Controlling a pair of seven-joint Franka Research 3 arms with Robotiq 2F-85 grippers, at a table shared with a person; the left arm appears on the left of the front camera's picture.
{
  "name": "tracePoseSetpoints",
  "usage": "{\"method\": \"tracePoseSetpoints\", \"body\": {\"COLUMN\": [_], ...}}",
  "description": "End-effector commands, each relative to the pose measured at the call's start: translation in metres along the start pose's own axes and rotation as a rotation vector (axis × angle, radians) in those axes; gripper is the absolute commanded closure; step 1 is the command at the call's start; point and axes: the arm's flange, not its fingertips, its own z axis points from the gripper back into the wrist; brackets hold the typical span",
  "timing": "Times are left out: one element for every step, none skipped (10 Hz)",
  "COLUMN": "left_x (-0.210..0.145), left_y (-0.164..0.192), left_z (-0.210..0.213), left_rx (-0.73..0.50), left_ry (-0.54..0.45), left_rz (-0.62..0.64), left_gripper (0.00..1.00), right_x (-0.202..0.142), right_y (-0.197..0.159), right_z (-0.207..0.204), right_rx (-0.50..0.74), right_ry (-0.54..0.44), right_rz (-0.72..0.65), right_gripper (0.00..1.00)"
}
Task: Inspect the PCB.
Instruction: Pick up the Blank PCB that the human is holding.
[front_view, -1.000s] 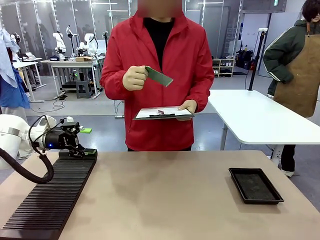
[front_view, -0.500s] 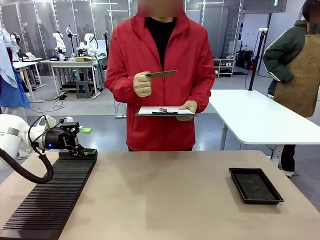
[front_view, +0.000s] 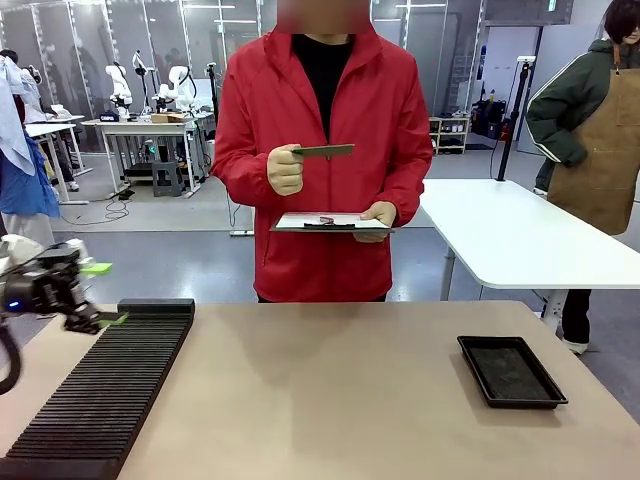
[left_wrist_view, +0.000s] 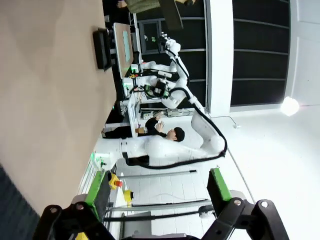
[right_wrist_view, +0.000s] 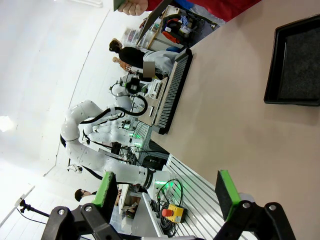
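Across the table a person in a red jacket holds the PCB (front_view: 323, 151) at chest height in one hand (front_view: 285, 170). The thin green board lies level and edge-on to me. The other hand holds a white clipboard (front_view: 330, 222) just below it. My left gripper (front_view: 105, 293) hangs open at the far left, beside the far end of the black slotted rack (front_view: 110, 385), with nothing between its fingers. The left wrist view shows that gripper (left_wrist_view: 159, 186) open over the table edge. My right gripper (right_wrist_view: 166, 191) is open and holds nothing, raised above table height.
A shallow black tray (front_view: 510, 370) lies at the right of the tan table (front_view: 330, 400); it also appears in the right wrist view (right_wrist_view: 295, 60) along with the rack (right_wrist_view: 175, 85). Another person in a brown apron (front_view: 600, 130) stands behind, by a white table (front_view: 500, 235).
My left gripper has pulled back to the left, away from the rack's far end. The person has turned the PCB from tilted to level and now holds it still.
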Motion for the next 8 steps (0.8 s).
{"method": "tracePoseSetpoints", "body": {"left_x": [-0.042,-0.066,-0.083,-0.101,-0.119,-0.141,-0.159,-0.174], "left_y": [-0.012,-0.017,-0.019,-0.020,-0.022,-0.025,-0.027,-0.026], "left_z": [0.011,0.018,0.024,0.029,0.032,0.034,0.036,0.043], "left_rx": [0.015,0.039,0.053,0.058,0.070,0.093,0.102,0.111], "left_ry": [0.019,0.027,0.016,-0.020,-0.053,-0.072,-0.089,-0.094], "left_rz": [-0.060,-0.052,-0.041,-0.025,-0.018,-0.004,-0.011,-0.022], "left_gripper": [0.00,0.00,0.00,0.00,0.00,0.00,0.00,0.00], "right_x": [0.000,0.000,0.000,0.000,0.000,0.000,0.000,0.000], "right_y": [0.001,0.001,0.001,0.001,0.001,0.001,0.001,0.001], "right_z": [0.001,0.001,0.001,0.001,0.001,0.001,0.001,0.001], "right_rx": [0.002,0.002,0.002,0.002,0.002,0.002,0.002,0.002], "right_ry": [-0.005,-0.005,-0.005,-0.005,-0.005,-0.005,-0.005,-0.005], "right_rz": [0.000,0.000,0.000,0.000,0.000,0.000,0.000,0.000], "right_gripper": [0.00,0.00,0.00,0.00,0.00,0.00,0.00,0.00]}}
